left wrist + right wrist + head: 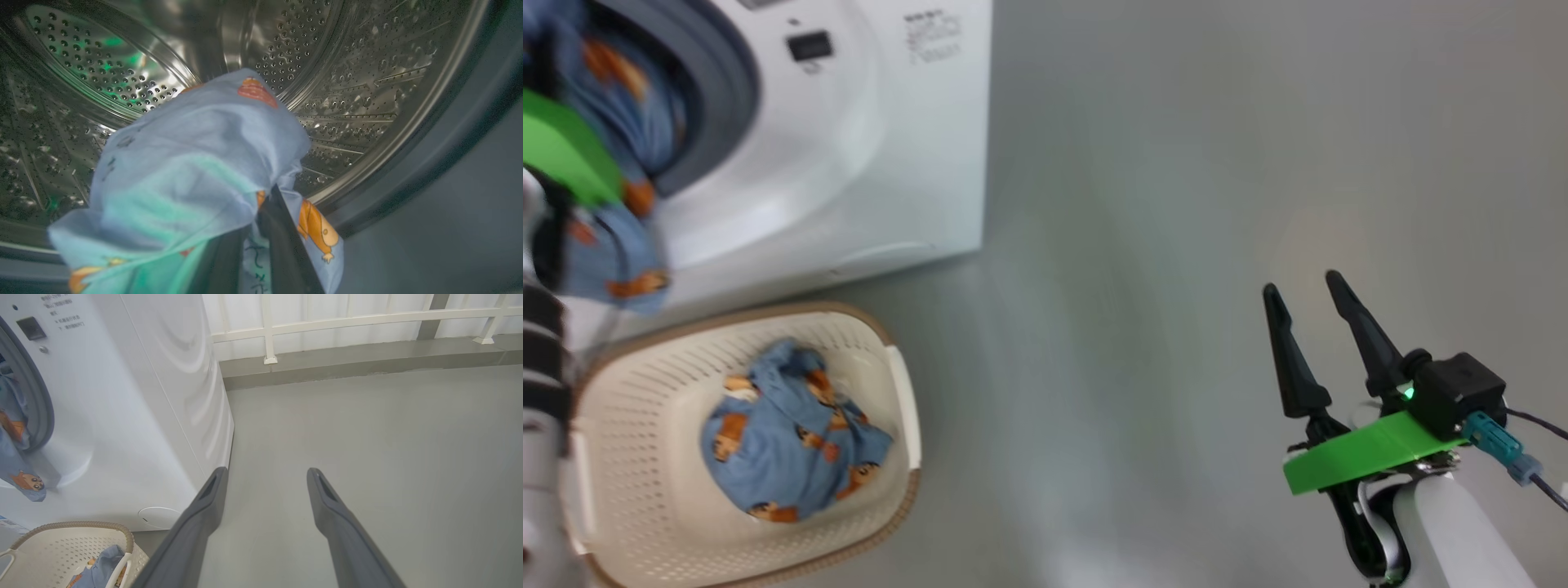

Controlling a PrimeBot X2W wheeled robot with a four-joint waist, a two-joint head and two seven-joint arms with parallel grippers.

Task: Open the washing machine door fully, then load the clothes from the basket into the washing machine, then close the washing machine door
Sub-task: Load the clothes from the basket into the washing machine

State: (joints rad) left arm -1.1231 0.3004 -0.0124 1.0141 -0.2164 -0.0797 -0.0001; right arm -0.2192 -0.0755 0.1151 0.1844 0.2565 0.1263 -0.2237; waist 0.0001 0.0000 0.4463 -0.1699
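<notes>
Currently clenching clothes [196,163] with left gripper [255,228] at drum [359,81] mouth, right gripper [1301,286] gaping empty, risking trailing fabric slipping outside gasket [727,90]

I can't see the tips of my left gripper's fingers [282,245]; the blue printed garment [196,163] drapes over them. On the head camera the washing machine [882,163] runs off the top and left edges, its label print [935,37] is too small to read, and the basket [768,310] is clipped at bottom left

Blurred, softly lit (washing machine [347,102] glints green inside).
</notes>
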